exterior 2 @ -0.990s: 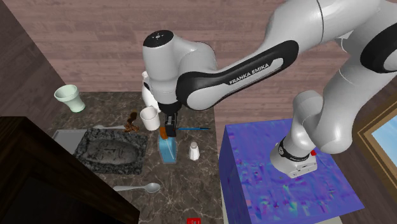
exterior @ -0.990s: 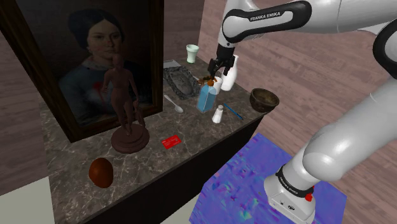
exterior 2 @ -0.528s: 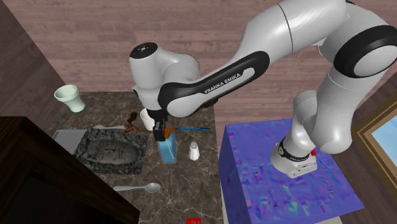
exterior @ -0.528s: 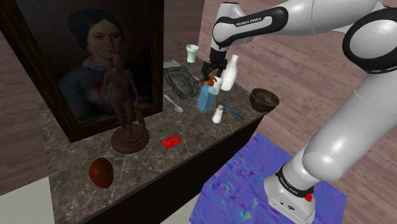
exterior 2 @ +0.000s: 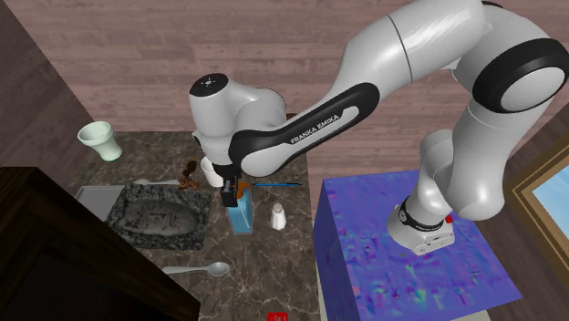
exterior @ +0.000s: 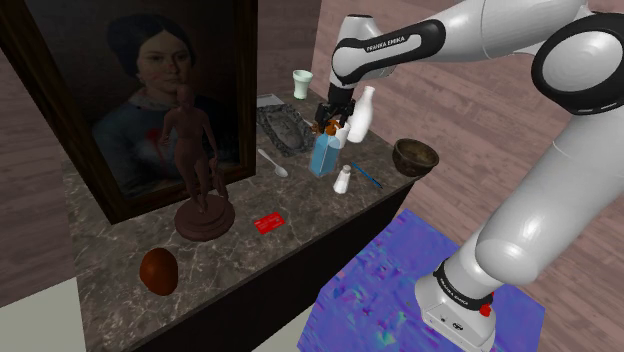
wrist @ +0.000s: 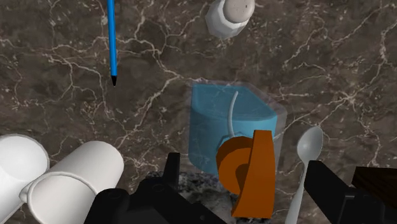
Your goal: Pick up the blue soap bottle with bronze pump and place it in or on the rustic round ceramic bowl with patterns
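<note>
The blue soap bottle [exterior: 323,156] [exterior 2: 241,215] [wrist: 226,124] stands upright on the dark marble counter [exterior: 300,215], and its bronze pump [wrist: 250,170] points up toward the hand. My gripper [exterior: 329,119] [exterior 2: 229,186] [wrist: 243,164] hangs just above the bottle, open. The pump sits between the two fingers and neither touches it. The brown patterned round bowl [exterior: 415,157] rests near the counter's end, toward the shoulder view's right of the bottle.
A white bottle [exterior: 360,112] [wrist: 75,181] stands close beside the gripper. Around the soap bottle lie a white shaker [exterior: 343,180] [wrist: 229,14], blue pen [exterior: 367,176] [wrist: 112,41] and spoon [exterior: 273,163] [wrist: 304,162]. Farther along are a pale cup [exterior: 302,83], grey tray [exterior 2: 160,214] and brown figurine [exterior: 200,165].
The hand has come down and slightly sideways, settling over the soap bottle's pump. The elbow has swung higher. The fingers stay open and the bottle has not moved.
</note>
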Tool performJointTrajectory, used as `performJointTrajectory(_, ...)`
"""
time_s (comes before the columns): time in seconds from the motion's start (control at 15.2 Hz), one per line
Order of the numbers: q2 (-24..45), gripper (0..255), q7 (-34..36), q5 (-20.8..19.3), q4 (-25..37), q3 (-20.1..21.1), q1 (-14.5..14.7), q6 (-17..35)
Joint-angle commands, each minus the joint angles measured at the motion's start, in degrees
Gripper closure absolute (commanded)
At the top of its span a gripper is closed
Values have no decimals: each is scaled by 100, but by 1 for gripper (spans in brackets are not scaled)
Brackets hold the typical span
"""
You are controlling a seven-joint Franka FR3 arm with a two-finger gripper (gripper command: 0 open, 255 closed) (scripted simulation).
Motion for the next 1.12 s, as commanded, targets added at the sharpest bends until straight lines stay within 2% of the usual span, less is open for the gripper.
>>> performJointTrajectory(0.0, 1, 0, 0, 0, -2, 0, 0, 3)
performJointTrajectory(0.13, 0, 0, 0, 0, -1, 0, 0, 2)
performJointTrajectory(0.2, 0, 255, 0, 0, -1, 0, 0, 2)
performJointTrajectory(0.79, 1, 255, 0, 0, -2, 0, 0, 3)
performJointTrajectory(1.06, -110, 255, 5, -8, 180, 0, 1, -288)
